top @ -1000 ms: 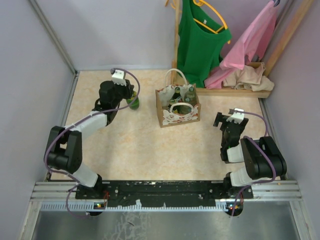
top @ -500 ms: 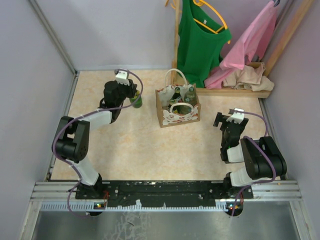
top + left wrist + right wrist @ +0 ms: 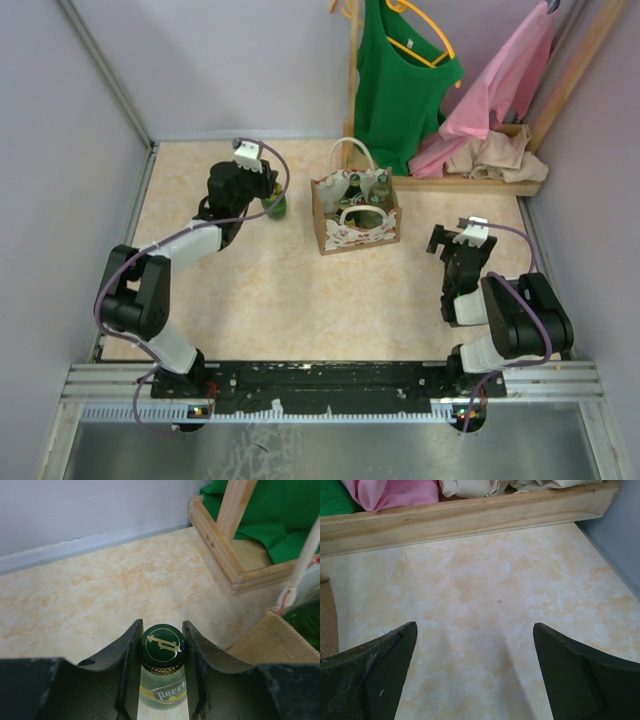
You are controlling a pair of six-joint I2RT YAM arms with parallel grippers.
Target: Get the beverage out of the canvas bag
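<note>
A green Perrier bottle, the beverage [image 3: 272,206] [image 3: 162,647], stands upright just left of the canvas bag [image 3: 345,236] and outside it. My left gripper [image 3: 262,190] [image 3: 161,626] is shut on its capped neck, one finger on each side of the cap. Whether the bottle's base rests on the table I cannot tell. The tan bag, with white handles and a red-printed white panel, has its corner showing in the left wrist view [image 3: 270,642]. Two more green bottles [image 3: 366,187] stand inside it. My right gripper [image 3: 450,240] [image 3: 475,630] stands open over bare table, right of the bag.
A wooden rack base [image 3: 470,182] [image 3: 220,555] [image 3: 470,520] runs along the back right. A green top [image 3: 400,80] and a pink garment [image 3: 500,90] hang over it. Grey walls close in the left, back and right sides.
My left gripper has carried the bottle slightly to the right, and the arm's elbow has shifted. The right arm and the bag have not moved.
</note>
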